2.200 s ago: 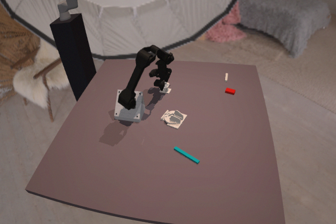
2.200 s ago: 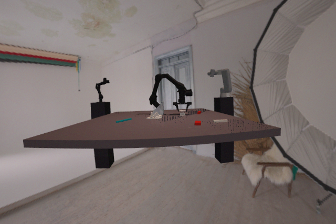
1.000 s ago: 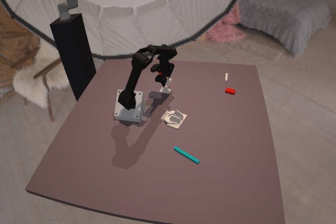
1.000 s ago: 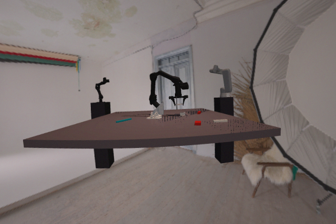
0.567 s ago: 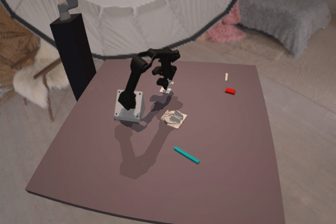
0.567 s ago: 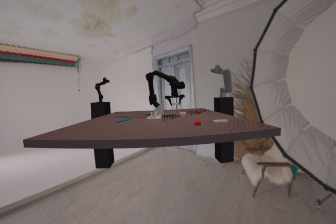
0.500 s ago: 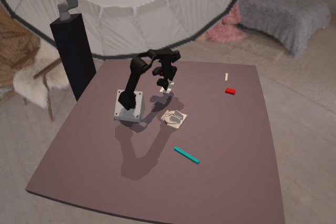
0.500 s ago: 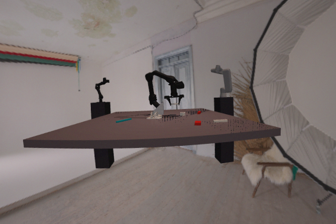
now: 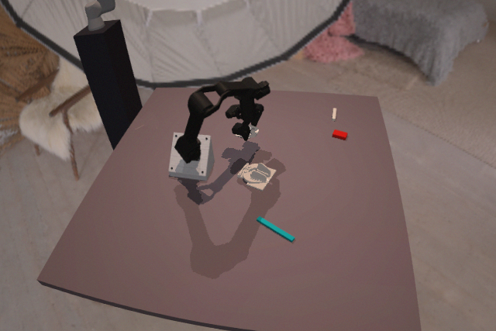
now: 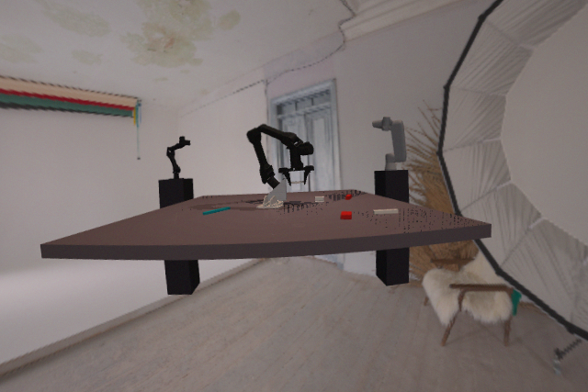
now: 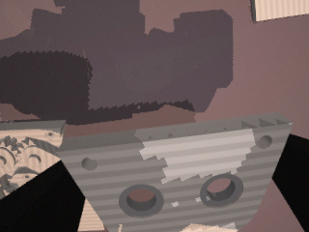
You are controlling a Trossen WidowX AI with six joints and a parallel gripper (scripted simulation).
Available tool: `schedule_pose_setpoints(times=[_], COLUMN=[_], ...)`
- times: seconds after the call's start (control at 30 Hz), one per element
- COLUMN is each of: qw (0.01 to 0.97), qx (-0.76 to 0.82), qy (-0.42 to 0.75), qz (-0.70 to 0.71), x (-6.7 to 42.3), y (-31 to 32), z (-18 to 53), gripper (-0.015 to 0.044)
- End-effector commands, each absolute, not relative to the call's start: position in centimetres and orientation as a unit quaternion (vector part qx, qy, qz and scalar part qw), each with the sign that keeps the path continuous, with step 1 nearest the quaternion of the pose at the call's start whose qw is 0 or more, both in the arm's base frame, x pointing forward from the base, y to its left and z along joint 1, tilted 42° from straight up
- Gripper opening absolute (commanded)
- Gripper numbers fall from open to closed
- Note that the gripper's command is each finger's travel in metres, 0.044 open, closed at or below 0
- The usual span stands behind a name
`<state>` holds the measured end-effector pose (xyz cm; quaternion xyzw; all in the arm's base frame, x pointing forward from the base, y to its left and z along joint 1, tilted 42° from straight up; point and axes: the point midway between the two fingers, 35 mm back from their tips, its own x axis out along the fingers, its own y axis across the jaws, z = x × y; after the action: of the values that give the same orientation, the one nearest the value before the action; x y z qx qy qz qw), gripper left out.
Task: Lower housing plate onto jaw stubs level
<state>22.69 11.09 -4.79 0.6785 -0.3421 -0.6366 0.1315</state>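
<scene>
My gripper (image 9: 251, 129) (image 10: 298, 184) (image 11: 173, 149) is shut on the grey housing plate (image 10: 298, 182) (image 11: 111, 176), one finger at each end. The plate shows two large ringed holes and two small holes in the wrist view. It hangs above the table, beside and not over the gripper model's base. That pale base (image 9: 270, 178) (image 10: 261, 207) (image 11: 55, 127) lies flat on the table. Two grey jaw shapes (image 9: 262, 169) lie on it in the top view. Toothed parts (image 11: 34, 159) show at the left of the wrist view, partly covered by a finger. The stubs are too small to tell.
A pale block (image 10: 319, 198) (image 11: 282, 9) stands near the gripper. A teal bar (image 9: 275, 229) (image 10: 216, 210) lies beyond the base. A red block (image 9: 339, 134) (image 10: 345, 215) and a cream bar (image 9: 334, 114) (image 10: 385, 211) lie farther off. The arm's grey mount (image 9: 203, 151) stands beside the base.
</scene>
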Motion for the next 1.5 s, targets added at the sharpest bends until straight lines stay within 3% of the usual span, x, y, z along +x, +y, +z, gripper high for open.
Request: schedule_pose_setpoints(times=[0.0,1.1,1.47], qw=[0.132,0.117,0.117], qx=[0.679,0.679,0.678], qy=[-0.346,-0.383,-0.385], qz=[-0.634,-0.616,-0.615], x=[22.9,22.1,22.0], y=[9.8,0.9,0.5], z=[-3.8,1.9,2.1], gripper=[0.0351,0.0351,0.0351])
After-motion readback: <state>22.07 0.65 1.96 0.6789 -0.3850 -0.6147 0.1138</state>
